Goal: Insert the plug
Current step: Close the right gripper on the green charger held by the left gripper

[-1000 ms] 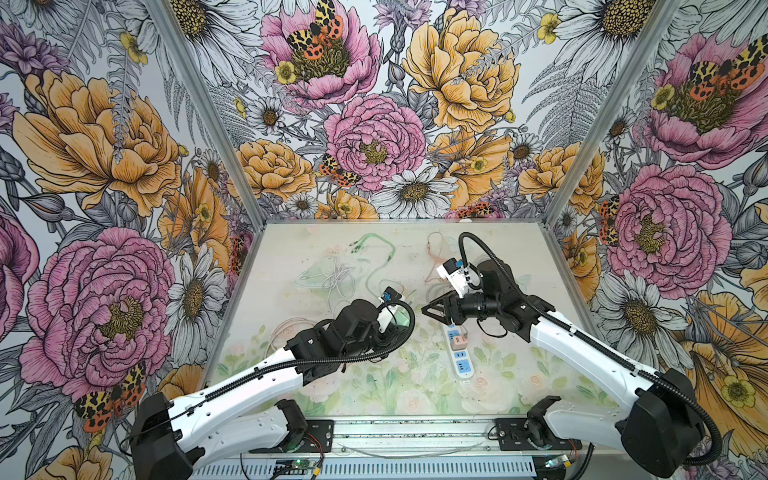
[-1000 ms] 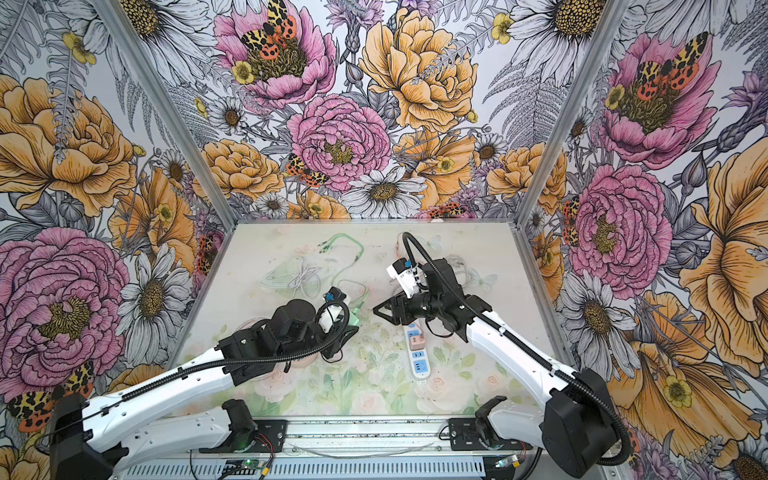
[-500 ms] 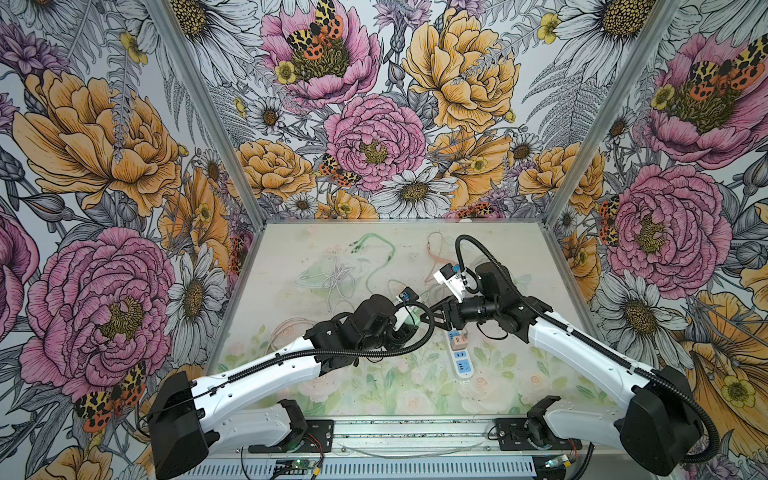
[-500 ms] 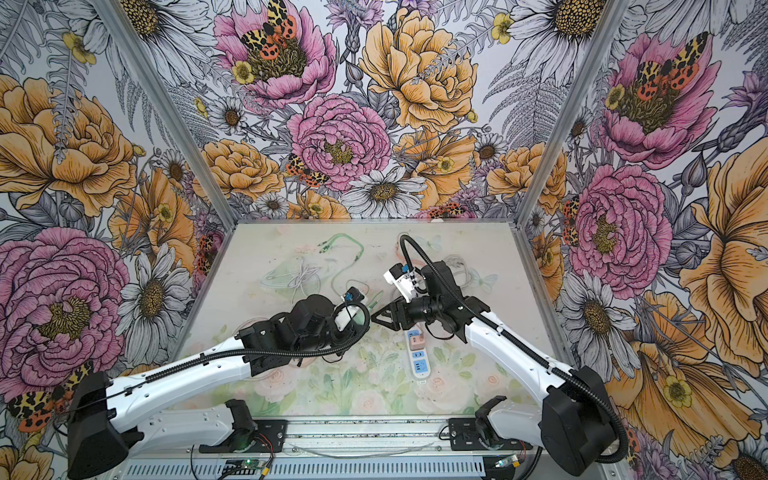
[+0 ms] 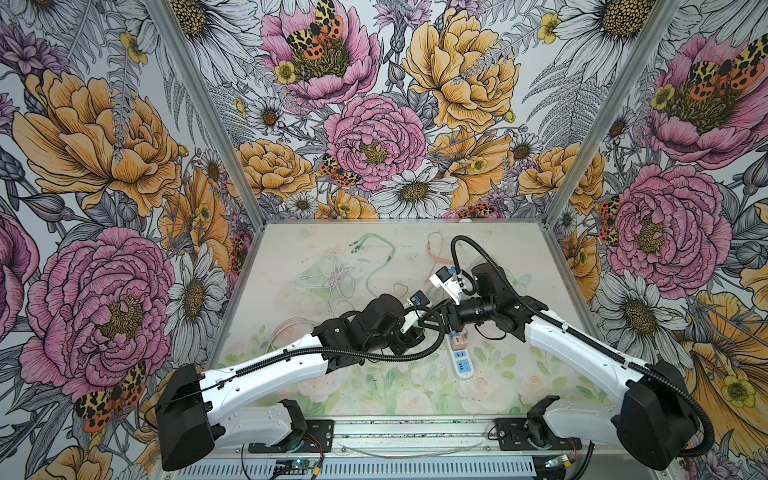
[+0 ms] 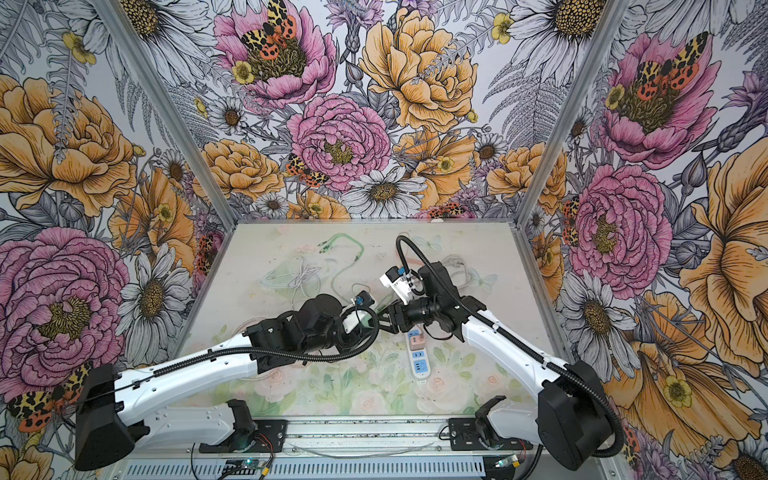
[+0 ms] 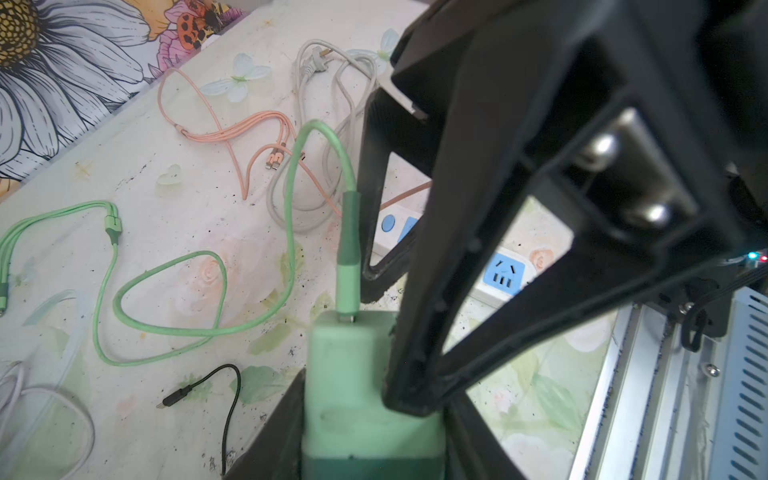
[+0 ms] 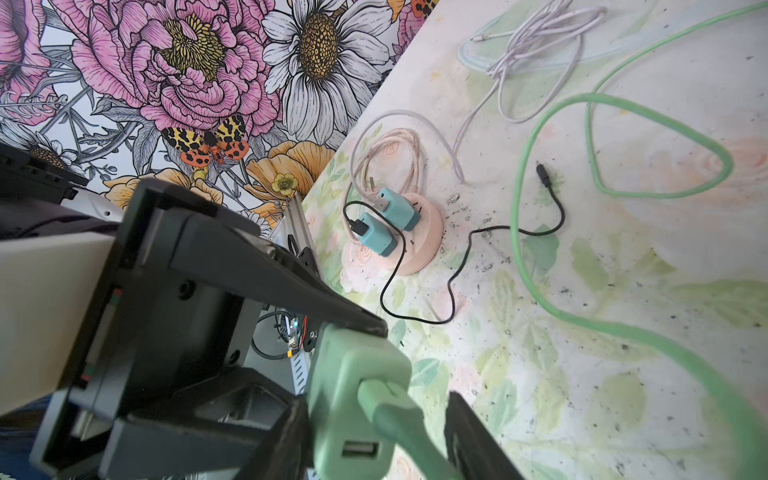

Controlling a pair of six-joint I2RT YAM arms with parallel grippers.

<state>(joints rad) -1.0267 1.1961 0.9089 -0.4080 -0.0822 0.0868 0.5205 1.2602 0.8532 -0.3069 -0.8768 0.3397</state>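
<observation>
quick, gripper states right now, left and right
left gripper: closed, holding the green charger.
right gripper: open, jaws straddling that charger, not clamped on it.

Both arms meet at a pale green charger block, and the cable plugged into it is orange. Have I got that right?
Not quite. The cable plugged into the charger block is green, not orange; the left wrist view shows it running straight into the block's top. The orange cable lies loose farther off, joined to nothing here. The rest stands: both arms do meet at the pale green block.
</observation>
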